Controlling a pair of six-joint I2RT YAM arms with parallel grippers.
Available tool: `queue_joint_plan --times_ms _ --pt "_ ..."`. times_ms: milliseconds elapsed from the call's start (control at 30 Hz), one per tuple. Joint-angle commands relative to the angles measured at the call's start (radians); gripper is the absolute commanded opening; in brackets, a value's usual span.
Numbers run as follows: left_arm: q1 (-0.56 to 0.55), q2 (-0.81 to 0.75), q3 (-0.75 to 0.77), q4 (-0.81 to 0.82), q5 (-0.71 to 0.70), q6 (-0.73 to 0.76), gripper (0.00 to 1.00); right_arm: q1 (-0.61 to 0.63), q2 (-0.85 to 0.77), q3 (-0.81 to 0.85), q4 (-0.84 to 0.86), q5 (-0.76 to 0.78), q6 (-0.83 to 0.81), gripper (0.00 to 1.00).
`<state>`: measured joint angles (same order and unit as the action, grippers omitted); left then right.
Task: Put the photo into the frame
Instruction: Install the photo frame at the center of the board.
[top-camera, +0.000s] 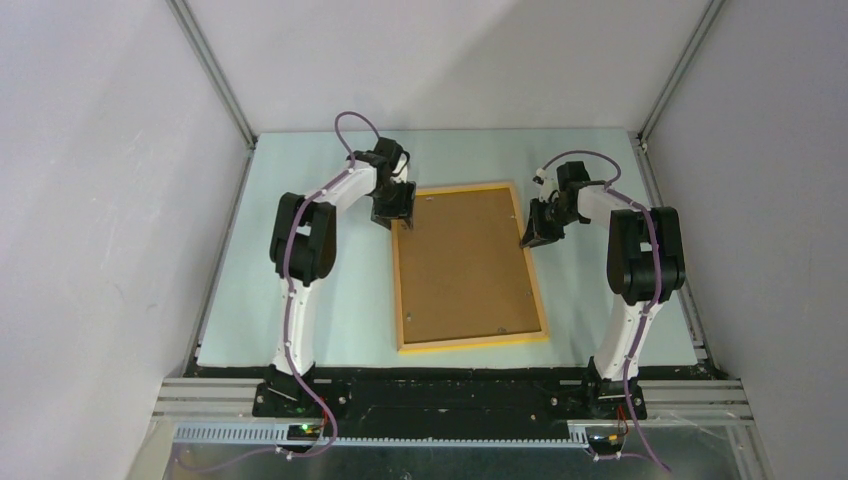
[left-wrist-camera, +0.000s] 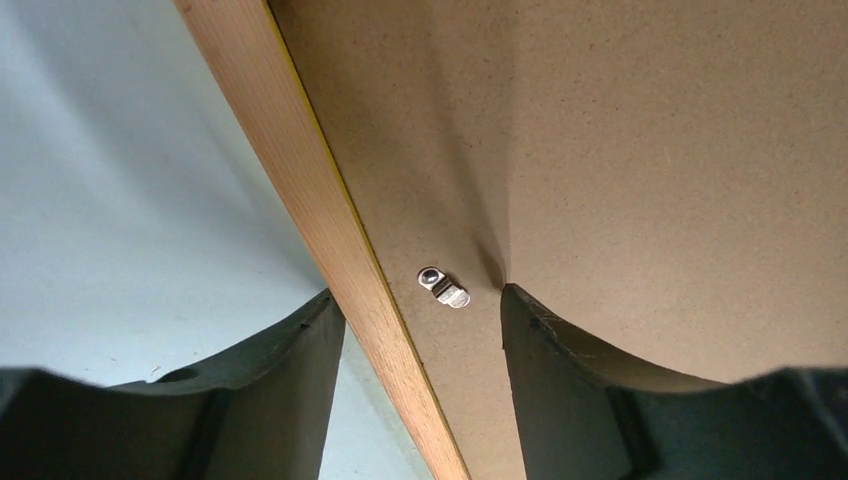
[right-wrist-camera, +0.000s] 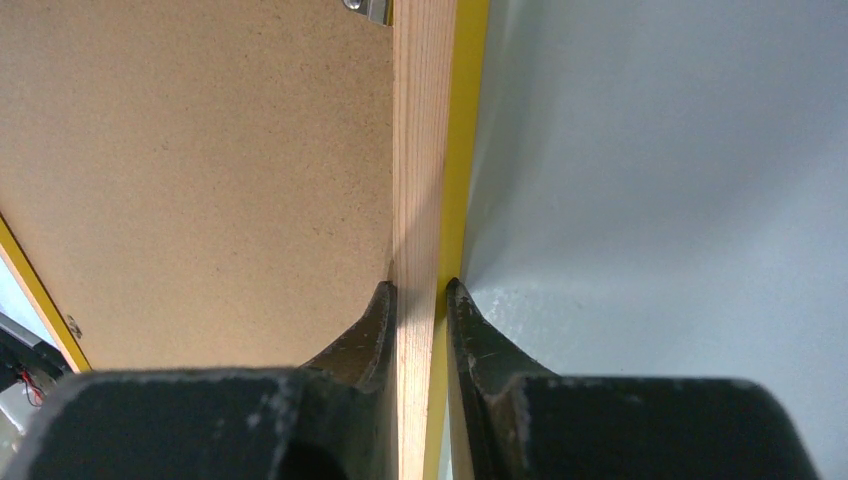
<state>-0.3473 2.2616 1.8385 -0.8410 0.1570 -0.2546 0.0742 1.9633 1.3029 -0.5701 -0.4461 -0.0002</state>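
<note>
1. Frame (top-camera: 475, 341): lies back-up in the middle of the table (top-camera: 570, 300), with the brown backing board (top-camera: 465, 265) inside its yellow-orange rails.
2. My left gripper (left-wrist-camera: 417, 295): jaws apart, straddling the frame's left rail near the far corner. One finger is on the table side, the other over the board beside a metal clip (left-wrist-camera: 443, 287).
3. My right gripper (right-wrist-camera: 420, 285): pinched narrow on the frame's right rail, toward its far end.
</note>
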Motion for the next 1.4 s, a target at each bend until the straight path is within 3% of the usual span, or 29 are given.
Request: queue_joint_plan --times_ms 0,833,1167,1267,1333,1367 --pt "-0.005 0.008 0.026 0.007 -0.04 -0.01 0.62 -0.015 -0.012 -0.028 -0.047 0.01 -0.007 0.0" --pt "-0.007 -0.041 -0.034 0.007 -0.043 0.036 0.29 -0.028 -0.011 -0.028 -0.05 -0.017 -0.009 0.0" --pt "-0.007 -0.03 -0.013 0.007 -0.033 0.057 0.1 -0.026 -0.01 -0.028 -0.048 -0.022 -0.014 0.0" --pt "-0.007 -0.027 -0.011 0.007 -0.029 0.06 0.08 -0.026 -0.009 -0.028 -0.048 -0.021 -0.017 0.0" --pt "-0.007 -0.027 -0.013 0.007 -0.024 0.059 0.12 -0.027 -0.01 -0.028 -0.048 -0.02 -0.018 0.0" --pt "-0.007 -0.029 -0.013 0.007 -0.022 0.058 0.19 -0.026 -0.01 -0.028 -0.048 -0.02 -0.018 0.0"
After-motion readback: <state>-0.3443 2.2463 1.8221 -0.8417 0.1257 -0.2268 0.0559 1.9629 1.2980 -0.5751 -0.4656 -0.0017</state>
